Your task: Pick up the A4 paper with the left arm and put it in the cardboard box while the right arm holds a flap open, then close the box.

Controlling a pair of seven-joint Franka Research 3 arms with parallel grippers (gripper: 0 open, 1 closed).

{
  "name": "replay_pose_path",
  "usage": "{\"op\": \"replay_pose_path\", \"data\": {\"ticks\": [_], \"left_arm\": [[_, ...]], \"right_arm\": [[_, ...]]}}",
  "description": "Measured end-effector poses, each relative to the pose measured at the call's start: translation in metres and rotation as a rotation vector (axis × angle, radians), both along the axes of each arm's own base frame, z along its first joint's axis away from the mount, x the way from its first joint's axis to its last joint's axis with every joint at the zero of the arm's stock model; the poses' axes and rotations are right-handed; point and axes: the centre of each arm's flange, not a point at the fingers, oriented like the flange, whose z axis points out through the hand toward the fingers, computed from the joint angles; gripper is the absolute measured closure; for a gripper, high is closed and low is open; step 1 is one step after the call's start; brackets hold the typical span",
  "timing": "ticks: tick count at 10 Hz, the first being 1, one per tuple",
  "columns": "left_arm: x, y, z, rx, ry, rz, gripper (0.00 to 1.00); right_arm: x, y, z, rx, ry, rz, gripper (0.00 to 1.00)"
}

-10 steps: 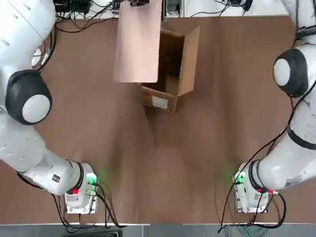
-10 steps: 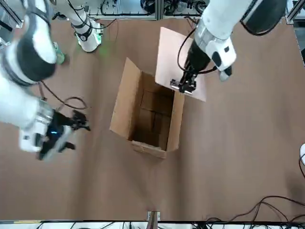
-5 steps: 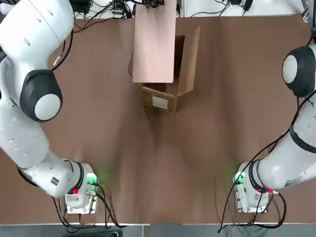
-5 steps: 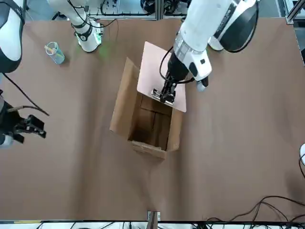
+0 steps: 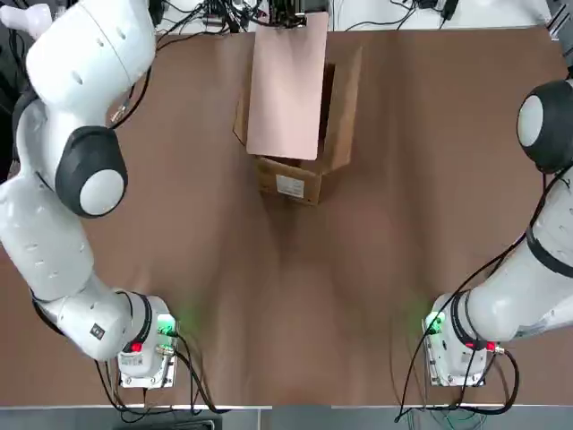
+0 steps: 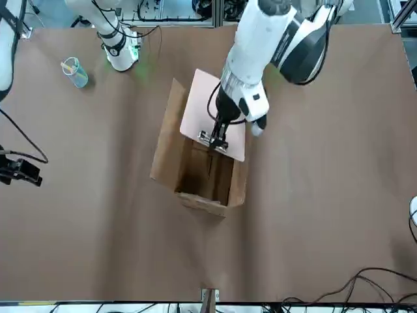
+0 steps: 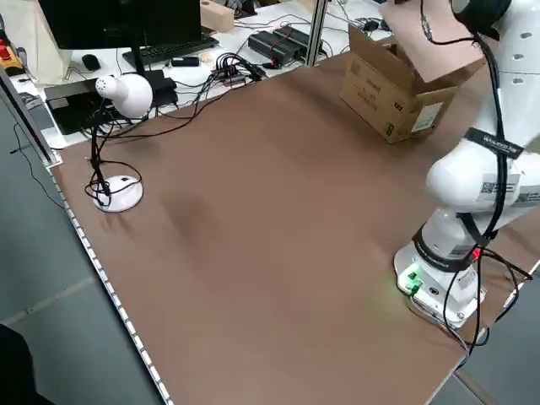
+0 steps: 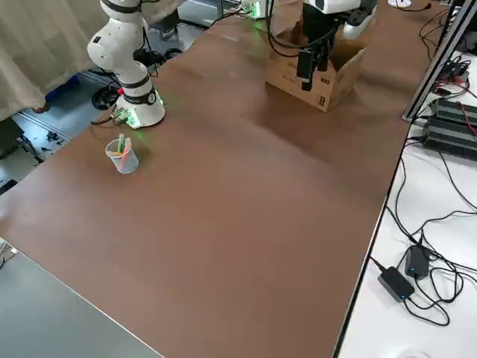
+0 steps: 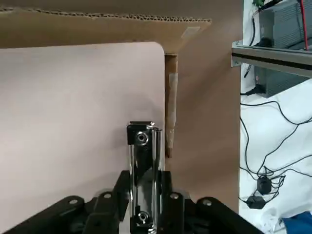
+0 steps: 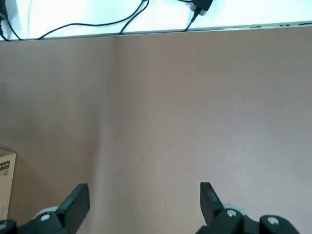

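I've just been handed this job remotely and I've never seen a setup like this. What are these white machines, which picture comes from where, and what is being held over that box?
These are two white robot arms bolted side by side to a brown table. One picture looks straight down, one faces the robot from across the table, two look in from the sides, and one small camera rides on each wrist.

On the table stands an open cardboard box with its flaps up, and off to the robot's right a small plastic cup with something in it.

The left tool is shut on the silver clip at one end of the A4 paper, a stiff pinkish sheet, and holds it above the box opening. The right tool is open and empty, off to the side over bare table, not at a flap.
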Motion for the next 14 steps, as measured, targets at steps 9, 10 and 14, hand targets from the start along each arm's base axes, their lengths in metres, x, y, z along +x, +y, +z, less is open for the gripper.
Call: {"op": "replay_pose_path", "data": {"ticks": [9,10,14], "left_arm": [[0.018,-0.015,-0.042,0.052,-0.083,0.019,0.70],[0.017,-0.017,-0.040,0.049,-0.086,0.016,0.70],[0.013,-0.023,-0.025,0.028,-0.109,0.011,0.70]], "right_arm": [[-0.001,-0.034,-0.014,0.078,0.025,-0.029,0.00],[-0.001,-0.033,-0.014,0.078,0.025,-0.028,0.00],[-0.001,-0.034,-0.014,0.078,0.025,-0.029,0.00]]}}
